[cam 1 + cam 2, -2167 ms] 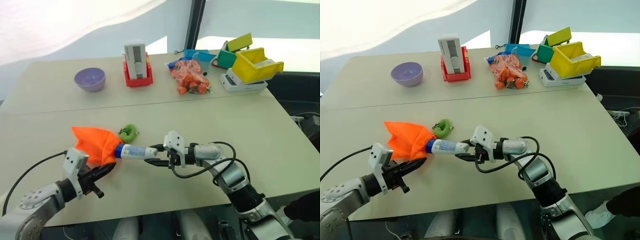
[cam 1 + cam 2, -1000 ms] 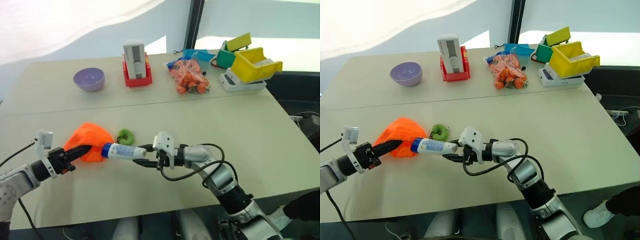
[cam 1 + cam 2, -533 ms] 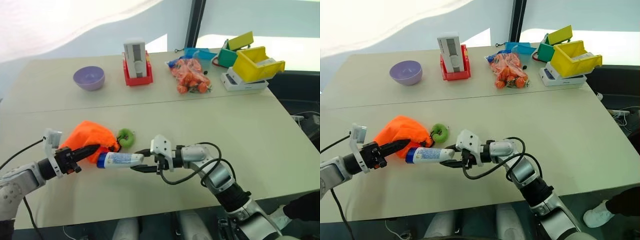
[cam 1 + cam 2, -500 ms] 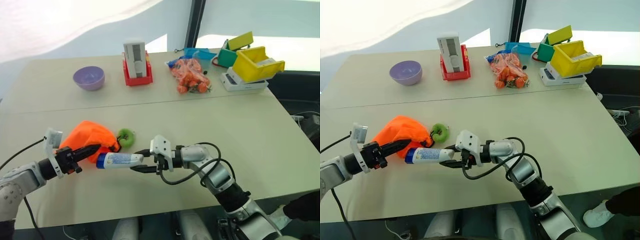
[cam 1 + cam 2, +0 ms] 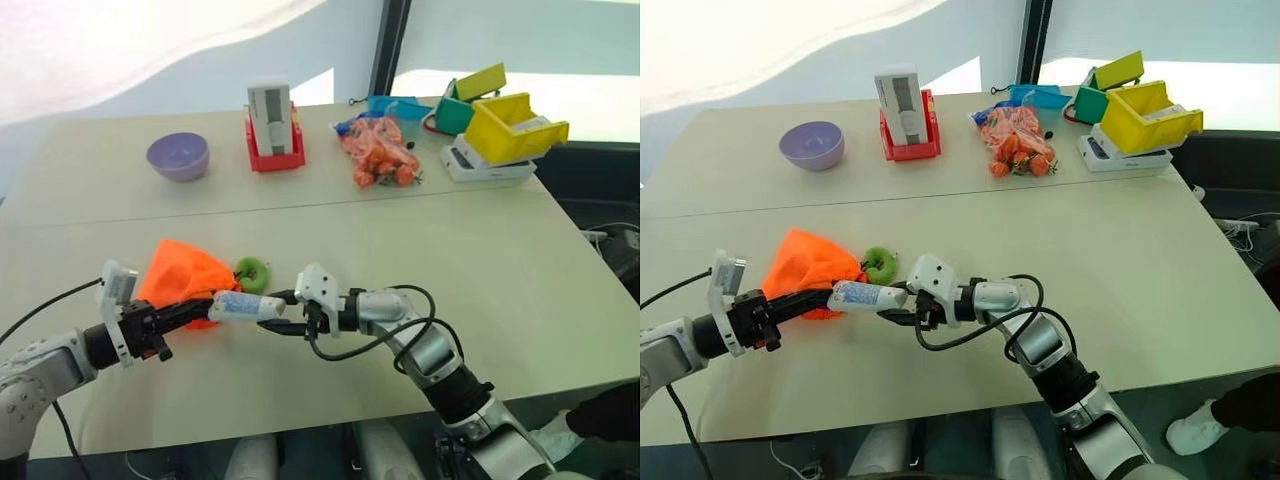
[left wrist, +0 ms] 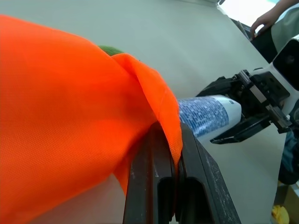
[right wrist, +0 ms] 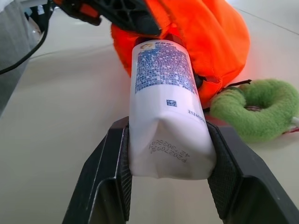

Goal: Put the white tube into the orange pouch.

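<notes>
The orange pouch (image 5: 178,283) lies bunched on the near left of the table, its green ring (image 5: 252,272) beside it. My left gripper (image 5: 203,309) is shut on the pouch's lower edge; in the left wrist view the fabric (image 6: 93,107) folds over the black fingers (image 6: 156,182). My right gripper (image 5: 277,313) is shut on the flat end of the white tube (image 5: 243,307), which points level toward the pouch. The tube (image 7: 163,93) has its cap end tucked at the pouch's mouth (image 7: 201,51), and fabric hides the cap.
Along the far side stand a purple bowl (image 5: 178,157), a white-grey box in a red base (image 5: 272,125), a clear bag of tomatoes (image 5: 380,152) and yellow and green bins (image 5: 505,128). A person's hand (image 6: 264,18) shows past the table's edge.
My right gripper has pushed the tube's cap end from outside the pouch into the pouch's mouth. My left gripper has moved right, still holding the pouch's edge.
</notes>
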Motion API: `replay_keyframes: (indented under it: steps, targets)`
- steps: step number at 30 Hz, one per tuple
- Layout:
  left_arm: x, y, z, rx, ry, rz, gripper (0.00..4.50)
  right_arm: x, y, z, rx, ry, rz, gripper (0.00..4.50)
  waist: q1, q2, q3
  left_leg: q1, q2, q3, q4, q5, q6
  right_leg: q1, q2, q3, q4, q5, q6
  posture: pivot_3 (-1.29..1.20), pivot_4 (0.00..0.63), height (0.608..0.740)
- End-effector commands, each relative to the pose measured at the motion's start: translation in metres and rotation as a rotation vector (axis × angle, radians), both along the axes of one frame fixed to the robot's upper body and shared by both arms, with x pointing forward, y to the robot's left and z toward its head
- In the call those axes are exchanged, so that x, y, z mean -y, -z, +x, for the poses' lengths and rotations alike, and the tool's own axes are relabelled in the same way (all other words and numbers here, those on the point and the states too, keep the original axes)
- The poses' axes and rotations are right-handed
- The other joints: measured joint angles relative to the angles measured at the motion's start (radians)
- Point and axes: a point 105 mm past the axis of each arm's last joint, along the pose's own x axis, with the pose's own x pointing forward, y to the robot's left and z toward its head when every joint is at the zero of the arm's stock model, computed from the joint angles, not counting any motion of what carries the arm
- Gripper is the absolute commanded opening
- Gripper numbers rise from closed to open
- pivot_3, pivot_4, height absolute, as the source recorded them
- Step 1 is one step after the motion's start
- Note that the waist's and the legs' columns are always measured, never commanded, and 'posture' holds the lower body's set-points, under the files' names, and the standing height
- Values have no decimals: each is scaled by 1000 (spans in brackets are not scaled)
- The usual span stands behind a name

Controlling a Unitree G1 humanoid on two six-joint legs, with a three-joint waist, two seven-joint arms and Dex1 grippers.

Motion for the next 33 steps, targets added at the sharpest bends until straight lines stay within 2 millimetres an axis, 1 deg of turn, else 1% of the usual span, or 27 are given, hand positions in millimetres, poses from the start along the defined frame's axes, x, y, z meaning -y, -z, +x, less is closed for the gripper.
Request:
replay_keyframes:
  steps: [1,7,9,15,19,21,24,27,29,30,31,33]
  targets:
    - [6,-2,-3,13,26,22,0,-11,-17,1,44,-9,54,1822,0,0,0,0,0,0,0,0,0,0,0,0,0,0,0,0,150,740]
    - [12,-1,-2,15,33,23,0,-29,-23,11,74,-5,37,1822,0,0,0,0,0,0,0,0,0,0,0,0,0,0,0,0,150,740]
    - [14,0,-2,17,34,19,0,-40,-24,14,68,15,24,1822,0,0,0,0,0,0,0,0,0,0,0,0,0,0,0,0,150,740]
    - [18,1,-3,20,39,8,0,-67,-23,13,76,-8,-4,1822,-1,0,0,0,0,0,0,0,0,0,0,0,1,0,0,0,150,740]
    - [21,2,-7,20,41,4,0,-86,-25,25,84,78,-16,1822,-1,0,0,0,0,0,0,0,0,0,0,0,1,0,0,0,150,740]
    - [21,4,-8,18,40,3,0,-90,-25,29,92,108,-24,1822,-1,0,0,0,0,0,0,0,-1,-1,0,0,1,0,0,0,150,740]
    - [20,6,-11,14,32,5,0,-92,-24,27,99,104,-29,1822,1,0,0,0,0,0,0,0,-1,0,-1,0,1,0,0,0,150,740]
    - [17,8,-13,10,13,9,0,-89,-23,20,91,62,-32,2934,0,0,0,-1,0,0,0,0,-1,0,-1,0,1,0,0,0,150,740]
    - [15,9,-14,7,4,13,0,-87,-23,18,95,51,-29,3822,0,0,0,-1,0,0,0,0,-1,0,-1,0,1,0,0,0,150,740]
    - [10,10,-14,2,-14,19,0,-81,-25,15,90,33,-18,4291,0,0,0,-1,0,0,0,0,-1,0,-1,0,1,0,0,0,150,740]
    - [6,12,-15,-4,-28,24,0,-77,-27,12,83,16,-8,4454,0,0,0,-1,0,0,0,0,-1,0,-1,0,1,0,0,0,150,740]
    - [-2,15,-16,-16,-51,36,0,-65,-30,6,84,-26,3,4454,0,0,0,-1,0,0,0,0,-1,0,-1,-1,1,0,0,0,150,740]
